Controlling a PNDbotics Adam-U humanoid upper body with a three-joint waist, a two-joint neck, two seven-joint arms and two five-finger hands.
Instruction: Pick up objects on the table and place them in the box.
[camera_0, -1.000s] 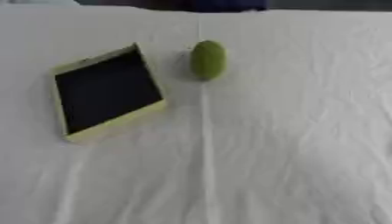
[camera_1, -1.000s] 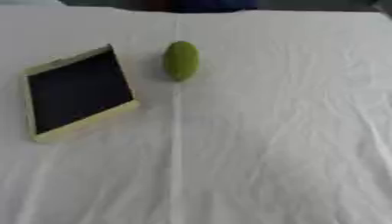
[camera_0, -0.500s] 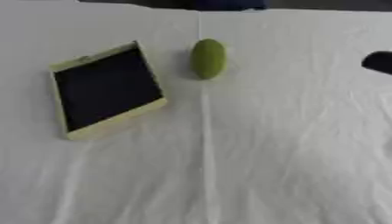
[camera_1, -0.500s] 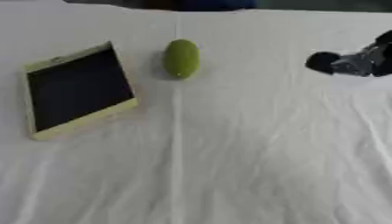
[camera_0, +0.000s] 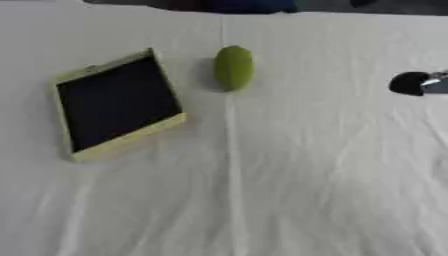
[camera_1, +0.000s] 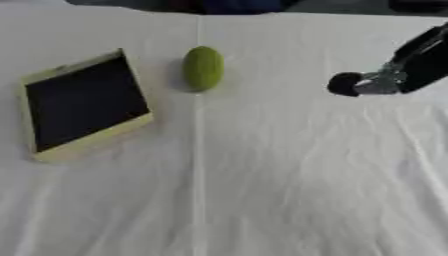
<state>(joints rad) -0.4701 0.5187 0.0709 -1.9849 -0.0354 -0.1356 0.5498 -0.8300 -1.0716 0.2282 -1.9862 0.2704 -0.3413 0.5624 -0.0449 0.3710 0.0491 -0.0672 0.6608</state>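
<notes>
While the right hand (camera_1: 363, 84) hangs over the table's right side, nothing is picked yet, so I read this as the reach step, pre-grasp. Only a dark rounded tip and a silver bit of the hand show, w/ the black arm running off the right edge; can't tell if the fingers are spread or curled. It holds nothing visible. Left hand isn't in shot.

Task obj: green oval thing (camera_1: 203, 68), lying lengthwise on the white cloth (camera_1: 289, 190), upper centre, just beside a long crease down the cloth. Well apart from the hand, clear gap between them.

Box (camera_1: 83, 105): shallow, pale yellow-green rim, dark inside, sits askew at left, near the oval but not touching. Looks empty.

Next move, IMO: hand goes left across open cloth to the oval, comes down over it, closes round its short axis. Rounded shape, prob. rolls if nudged sideways, so approach from above. Then short carry left to the box.

Room: plenty. Whole near half of the cloth is bare, nothing between hand and obj. Far table edge is close behind the oval; dark stuff beyond it, can't make out what.
</notes>
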